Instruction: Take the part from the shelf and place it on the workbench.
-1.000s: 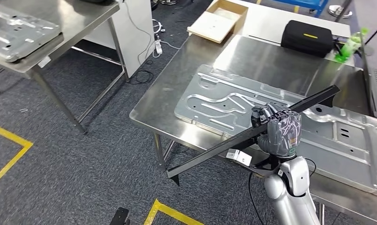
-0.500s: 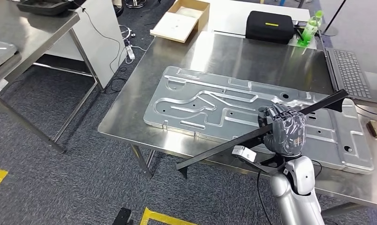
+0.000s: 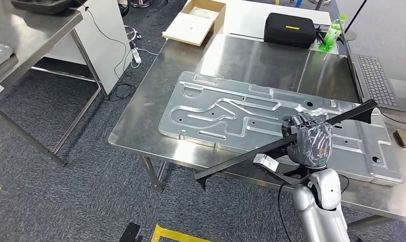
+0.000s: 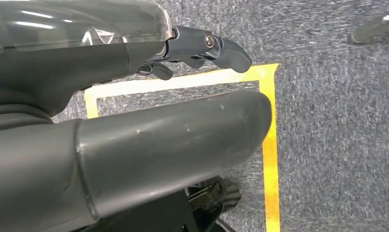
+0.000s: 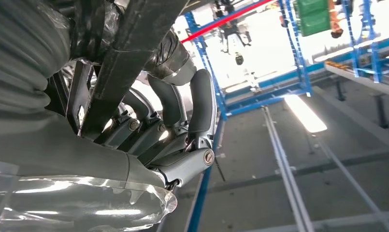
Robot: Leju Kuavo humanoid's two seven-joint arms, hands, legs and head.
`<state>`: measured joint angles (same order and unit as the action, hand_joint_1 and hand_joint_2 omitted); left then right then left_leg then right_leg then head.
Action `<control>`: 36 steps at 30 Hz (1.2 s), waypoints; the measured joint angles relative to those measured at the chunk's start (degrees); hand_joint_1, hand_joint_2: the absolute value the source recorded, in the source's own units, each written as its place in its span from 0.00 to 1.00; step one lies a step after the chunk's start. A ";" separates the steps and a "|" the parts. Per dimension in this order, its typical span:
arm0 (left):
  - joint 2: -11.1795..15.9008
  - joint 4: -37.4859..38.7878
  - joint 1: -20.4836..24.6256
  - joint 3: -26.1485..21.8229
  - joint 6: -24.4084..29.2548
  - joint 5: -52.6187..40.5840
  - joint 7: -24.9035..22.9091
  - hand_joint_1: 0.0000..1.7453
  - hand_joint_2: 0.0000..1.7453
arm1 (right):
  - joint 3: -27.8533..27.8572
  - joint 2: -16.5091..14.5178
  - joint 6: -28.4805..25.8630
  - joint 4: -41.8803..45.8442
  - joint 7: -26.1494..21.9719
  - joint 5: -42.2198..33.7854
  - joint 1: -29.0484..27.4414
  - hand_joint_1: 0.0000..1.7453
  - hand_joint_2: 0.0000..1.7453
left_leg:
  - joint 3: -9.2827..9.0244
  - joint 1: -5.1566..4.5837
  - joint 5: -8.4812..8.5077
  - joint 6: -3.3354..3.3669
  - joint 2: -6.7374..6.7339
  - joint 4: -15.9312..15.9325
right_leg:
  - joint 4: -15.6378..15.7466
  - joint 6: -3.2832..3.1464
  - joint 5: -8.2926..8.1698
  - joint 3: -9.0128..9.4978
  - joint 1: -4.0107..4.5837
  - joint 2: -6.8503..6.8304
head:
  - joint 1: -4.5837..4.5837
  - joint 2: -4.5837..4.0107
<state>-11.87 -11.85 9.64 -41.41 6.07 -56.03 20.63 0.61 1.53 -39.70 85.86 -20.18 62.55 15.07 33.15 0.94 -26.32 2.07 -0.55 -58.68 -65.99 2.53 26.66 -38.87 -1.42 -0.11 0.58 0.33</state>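
My right hand (image 3: 308, 139) grips a long black bar, the part (image 3: 241, 159), near its middle and holds it slanted above the front edge of the steel workbench (image 3: 140, 126). The bar's lower end hangs out over the floor, while its upper end reaches over the stamped metal panel (image 3: 231, 113) lying on the bench. In the right wrist view the fingers (image 5: 182, 116) wrap round the dark bar (image 5: 129, 43). My left hand (image 4: 134, 145) hangs over the carpet with its fingers apart, holding nothing.
A black case (image 3: 290, 28), a green bottle (image 3: 332, 34) and a laptop (image 3: 382, 80) sit at the bench's far side and right. An open cardboard box (image 3: 195, 21) lies behind. Another steel table (image 3: 24, 35) stands at left. Yellow floor tape (image 4: 272, 145) marks the carpet.
The camera has swung, so the workbench has come to sit more centrally in view. My right hand keeps its grip on the bar, now a little farther over the panel.
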 joint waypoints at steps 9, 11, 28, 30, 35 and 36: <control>0.02 0.00 0.56 0.74 -1.22 -0.99 0.51 0.00 0.00 | -3.16 7.10 2.79 -5.92 0.94 -5.28 6.86 1.00 1.00 | 3.05 -0.24 -4.55 -2.24 0.07 -7.21 | 7.54 -2.92 -2.03 3.61 0.33 -0.05 | -0.04 0.00; 0.03 0.00 0.53 0.93 -1.22 -1.16 0.51 0.00 0.00 | -3.40 7.42 2.68 -6.50 1.50 -6.30 7.57 1.00 1.00 | 6.86 -0.24 -7.43 -2.35 0.08 -14.77 | 7.47 -3.28 -1.91 3.64 0.56 0.06 | -0.05 0.00; -0.34 0.00 0.87 1.92 -2.16 -2.14 0.95 0.00 0.00 | -1.80 6.46 0.95 -8.87 4.18 -1.28 9.61 1.00 1.00 | 0.79 -0.29 1.55 0.58 0.28 0.87 | -4.40 -0.42 4.32 -1.48 0.58 0.59 | 0.05 0.00; -0.36 0.00 0.78 1.92 -2.28 -1.97 1.16 0.00 0.00 | -1.93 7.06 3.44 -9.57 5.96 -4.45 10.37 1.00 1.00 | 0.78 -0.24 1.49 0.59 0.25 0.80 | -8.29 0.17 4.99 -3.57 0.21 0.42 | 0.10 0.00; -0.45 0.00 0.83 1.90 -2.31 -1.68 1.46 0.00 0.00 | -2.38 8.48 11.54 -11.24 7.26 -15.44 13.60 1.00 1.00 | 1.01 -0.40 0.80 -0.67 0.28 -0.18 | 6.28 -0.17 -1.58 3.31 0.04 0.01 | 0.08 0.00; -0.45 0.00 0.82 1.90 -2.30 -1.67 1.49 0.00 0.00 | -2.38 8.57 12.83 -11.72 7.47 -17.99 14.18 1.00 1.00 | 1.07 -0.50 0.81 -0.96 0.27 -0.17 | 6.54 -0.56 -1.34 3.34 0.26 0.10 | 0.06 0.00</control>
<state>-12.32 -11.85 10.46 -39.52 3.78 -57.70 22.12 -1.78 10.10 -26.87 74.14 -12.72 44.56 29.25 34.22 0.45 -25.51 1.10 -0.28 -58.85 -59.45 1.97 25.32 -35.53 -1.16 -0.01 0.64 0.33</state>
